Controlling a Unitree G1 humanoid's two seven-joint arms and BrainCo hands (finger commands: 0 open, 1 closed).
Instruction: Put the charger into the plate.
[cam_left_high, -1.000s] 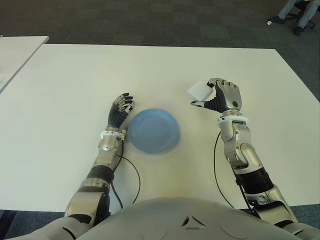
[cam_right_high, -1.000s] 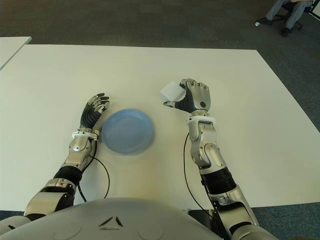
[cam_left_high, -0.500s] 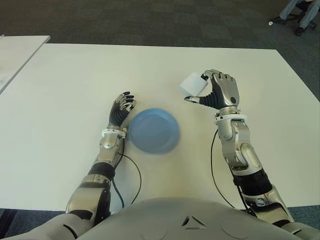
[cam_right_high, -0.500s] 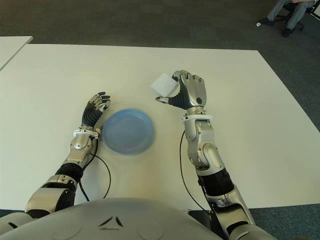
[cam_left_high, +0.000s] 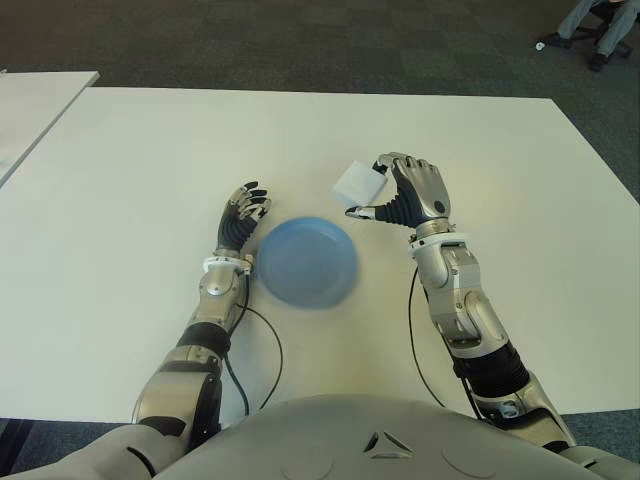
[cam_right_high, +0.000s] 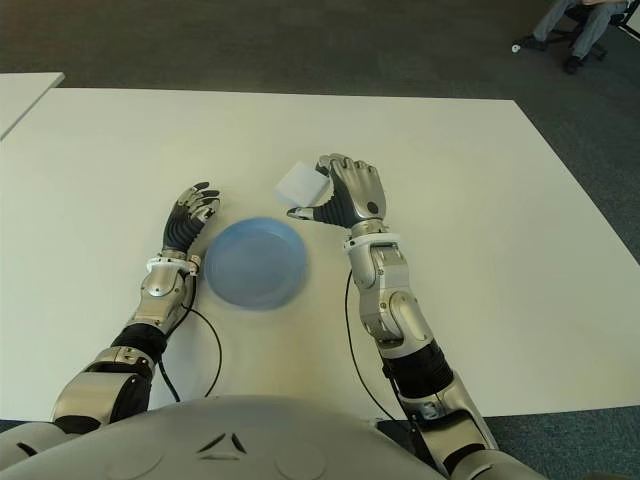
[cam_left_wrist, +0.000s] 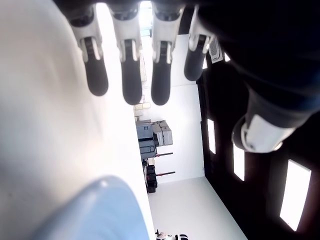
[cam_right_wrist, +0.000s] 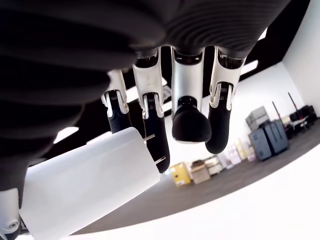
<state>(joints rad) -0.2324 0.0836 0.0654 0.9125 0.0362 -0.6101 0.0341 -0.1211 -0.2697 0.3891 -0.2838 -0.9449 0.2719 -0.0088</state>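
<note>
White counter (cam_left_high: 150, 170) with a matte top, set on dark carpet (cam_left_high: 300, 40) patterned in faint squares. A second white table (cam_left_high: 35, 100) stands just beside it at the far left, a narrow gap between them. At the far right corner, a seated person's legs (cam_left_high: 600, 25) and a chair base rest on the carpet.

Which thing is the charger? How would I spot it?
Find the big white table, then the round blue plate near its middle. Just past the plate's far right edge, the right hand holds the charger up: a small white block, the only boxy thing there.
</note>
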